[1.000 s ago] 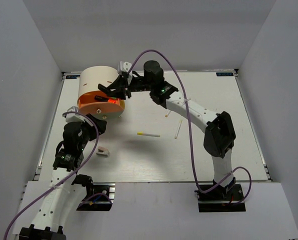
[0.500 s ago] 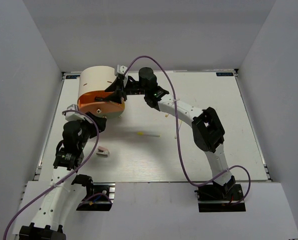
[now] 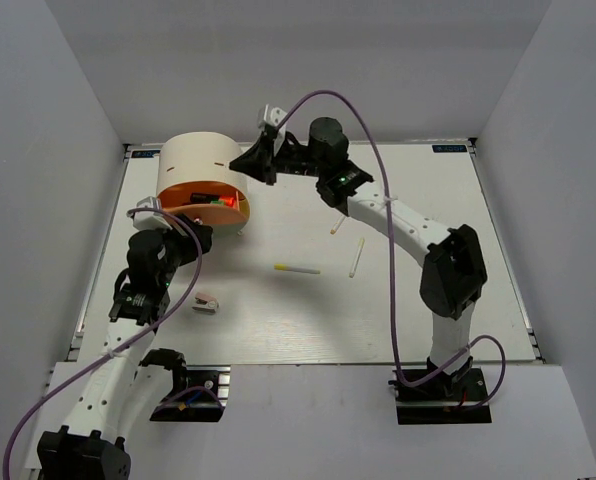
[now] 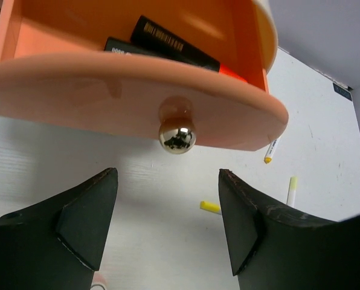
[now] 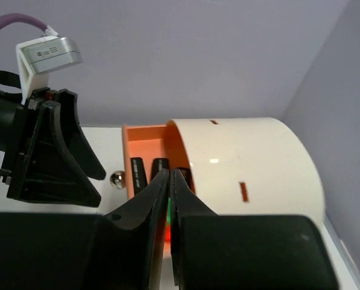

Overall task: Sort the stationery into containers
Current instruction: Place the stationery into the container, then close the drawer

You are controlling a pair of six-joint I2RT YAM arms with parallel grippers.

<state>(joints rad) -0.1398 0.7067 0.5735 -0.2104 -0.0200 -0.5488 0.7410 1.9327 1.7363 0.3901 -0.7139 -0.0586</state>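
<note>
The cream half-cylinder box (image 3: 193, 160) stands at the far left with its orange drawer (image 3: 178, 196) pulled open. Black markers (image 3: 216, 200) lie inside it; they also show in the left wrist view (image 4: 174, 45) and the right wrist view (image 5: 138, 174). My left gripper (image 3: 191, 242) is open and empty, just in front of the drawer's shiny knob (image 4: 177, 134). My right gripper (image 3: 250, 160) is shut with nothing between its fingers, raised above the box's right side. Three white-and-yellow pens (image 3: 296, 269) (image 3: 356, 257) (image 3: 336, 228) and the grey-and-pink piece (image 3: 206, 303) lie on the table.
The white table (image 3: 428, 290) is walled by grey panels at left, back and right. The right arm (image 3: 408, 225) arches over the table's middle right. The left arm's purple cable (image 3: 168, 320) loops beside the grey-and-pink piece.
My right gripper has lifted off the open drawer and drawn up and to the right. My left gripper has shifted slightly in front of the drawer. The pens have not moved.
</note>
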